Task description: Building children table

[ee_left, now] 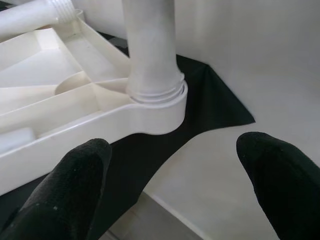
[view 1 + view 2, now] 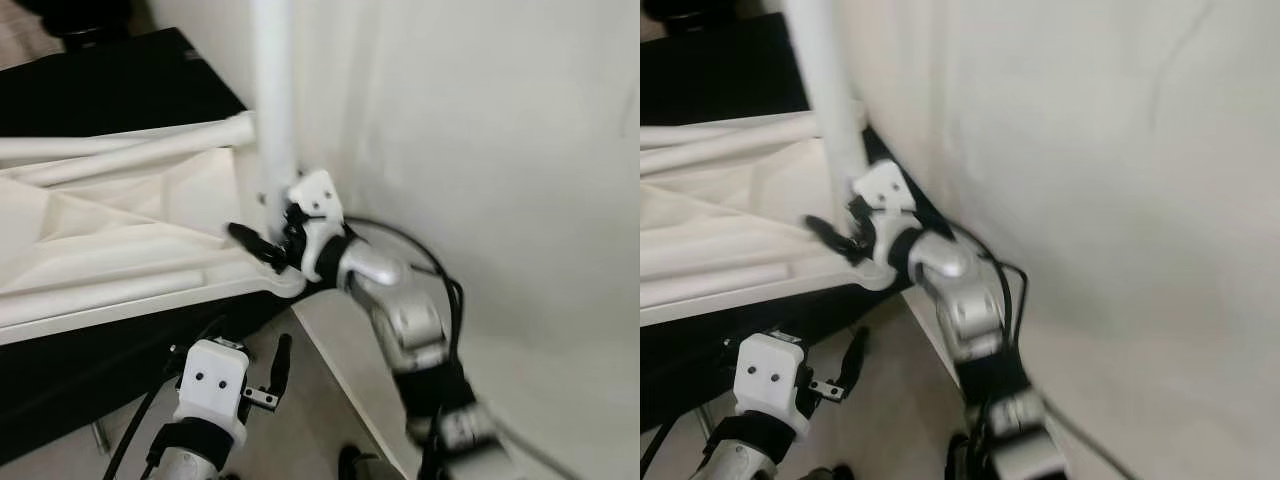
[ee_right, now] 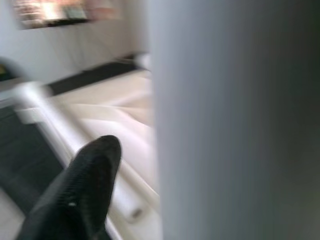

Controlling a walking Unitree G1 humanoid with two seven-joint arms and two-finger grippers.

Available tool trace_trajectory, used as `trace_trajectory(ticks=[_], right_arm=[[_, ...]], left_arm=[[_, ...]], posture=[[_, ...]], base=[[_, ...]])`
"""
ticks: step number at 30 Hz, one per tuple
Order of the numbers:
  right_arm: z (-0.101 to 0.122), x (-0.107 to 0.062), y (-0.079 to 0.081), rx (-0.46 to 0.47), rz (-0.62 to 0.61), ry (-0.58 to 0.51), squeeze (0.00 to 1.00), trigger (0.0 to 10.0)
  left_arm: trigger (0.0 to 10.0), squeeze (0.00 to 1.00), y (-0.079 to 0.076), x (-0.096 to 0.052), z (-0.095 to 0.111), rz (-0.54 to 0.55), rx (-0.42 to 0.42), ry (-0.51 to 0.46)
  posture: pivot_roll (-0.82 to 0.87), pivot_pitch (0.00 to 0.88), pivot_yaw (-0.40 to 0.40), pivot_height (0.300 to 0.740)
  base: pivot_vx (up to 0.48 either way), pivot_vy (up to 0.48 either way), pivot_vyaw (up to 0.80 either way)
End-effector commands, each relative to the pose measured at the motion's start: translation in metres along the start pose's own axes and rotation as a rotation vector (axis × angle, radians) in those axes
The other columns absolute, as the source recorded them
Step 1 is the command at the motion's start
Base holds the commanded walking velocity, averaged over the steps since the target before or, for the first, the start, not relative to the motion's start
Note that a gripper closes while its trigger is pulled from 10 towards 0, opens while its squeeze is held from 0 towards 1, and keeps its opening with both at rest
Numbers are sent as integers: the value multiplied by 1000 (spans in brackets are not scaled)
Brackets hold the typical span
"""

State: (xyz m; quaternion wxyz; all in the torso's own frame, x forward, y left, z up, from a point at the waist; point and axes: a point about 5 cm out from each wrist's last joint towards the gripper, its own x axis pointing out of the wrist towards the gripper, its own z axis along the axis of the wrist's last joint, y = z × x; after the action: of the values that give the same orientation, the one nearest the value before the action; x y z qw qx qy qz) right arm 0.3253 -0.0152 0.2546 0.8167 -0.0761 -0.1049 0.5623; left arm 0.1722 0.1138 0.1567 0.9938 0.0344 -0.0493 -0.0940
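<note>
The white table leg [image 2: 272,95] stands upright in the corner socket [image 1: 159,107] of the overturned tabletop [image 2: 110,250], centre frame; the right gripper [image 2: 268,238] is nearest, fingers open beside its base. The left gripper [image 2: 268,385] hangs below, fingers apart.

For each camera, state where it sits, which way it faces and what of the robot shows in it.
Left eye view: on the head, looking down at the upturned white tabletop and upright leg; both arms show, right gripper at the leg's base.
Right eye view: the head's other eye, same scene; left gripper hangs low.
Left wrist view: looks along open fingers at the leg's socket.
Right wrist view: pressed close to the leg, one finger visible.
All share the leg.
</note>
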Motion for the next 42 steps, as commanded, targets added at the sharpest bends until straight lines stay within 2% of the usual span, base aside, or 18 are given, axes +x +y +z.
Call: trace_trajectory(ticks=[1,3,4,7,14,15,18,19,24,30,31,34,36,37,38,39,41,42], right_arm=[[-2,2,6,-77,164,4,1000,10000],[-2,-1,3,-101,245,26,1000,10000],[-1,-4,1,-120,303,42,0,10000],[5,-9,-13,-120,410,80,0,10000],[11,-10,-25,-96,496,79,0,10000],[11,-11,-30,-79,517,78,0,4431],[11,-11,-30,-77,520,78,0,4431],[10,-11,-32,-73,528,79,0,0],[6,-11,-32,-62,529,70,0,0],[-3,-20,-44,-48,363,69,0,0],[-9,-26,-49,-24,259,92,0,0],[-18,-37,-52,-5,133,122,0,0],[-37,-40,-48,73,-278,191,0,0],[-53,-48,-25,75,-468,235,0,0],[-53,-48,-25,75,-468,235,0,0],[-59,-57,-10,75,-605,260,0,0],[-69,-60,13,76,-663,285,0,0],[-70,-53,15,49,-647,277,0,0]], left_arm=[[10000,0,-1,-3,-5,5,-6,31],[10000,0,-1,-3,-4,6,-6,31],[10000,0,-1,-4,-4,6,-5,31],[10000,0,-1,-5,-3,7,-4,34],[10000,0,-2,-7,-2,3,-5,38],[10000,0,-3,-8,-2,-1,-8,41],[10000,0,-3,-9,-2,-2,-8,42],[10000,0,-4,-9,-2,-4,-9,44],[10000,0,-4,-10,-2,-8,-11,46],[10000,0,-5,-10,-3,-10,-15,47],[10000,0,-6,-9,-3,-12,-18,46],[10000,0,-7,-9,-3,-15,-22,44],[10000,0,-8,-7,-2,-18,-30,35],[10000,0,-8,-7,-1,-19,-32,31],[10000,0,-8,-7,-1,-19,-32,31],[10000,0,-7,-6,-1,-20,-33,29],[10000,0,-7,-5,-1,-23,-30,27],[10000,0,-7,-4,-2,-24,-28,28]], posture=[[-25,247,-40,740],[-16,253,-37,740],[-13,254,-37,740],[7,262,-36,740],[14,276,-36,740],[20,279,-36,740],[20,279,-36,740],[19,279,-35,740],[17,280,-34,740],[-5,275,-44,740],[-11,275,-48,740],[-26,272,-59,740],[-51,281,-72,740],[-78,282,-69,740],[-78,282,-69,740],[-76,283,-62,740],[-73,286,-60,740],[-63,270,-56,740]], base=[[0,0,0],[0,0,0],[0,0,0],[0,0,0],[0,0,0],[0,0,0],[0,0,0],[0,0,0],[0,0,0],[0,0,0],[0,0,0],[0,0,0],[0,0,0],[0,0,0],[0,0,0],[0,0,0],[0,0,0],[0,0,0]])
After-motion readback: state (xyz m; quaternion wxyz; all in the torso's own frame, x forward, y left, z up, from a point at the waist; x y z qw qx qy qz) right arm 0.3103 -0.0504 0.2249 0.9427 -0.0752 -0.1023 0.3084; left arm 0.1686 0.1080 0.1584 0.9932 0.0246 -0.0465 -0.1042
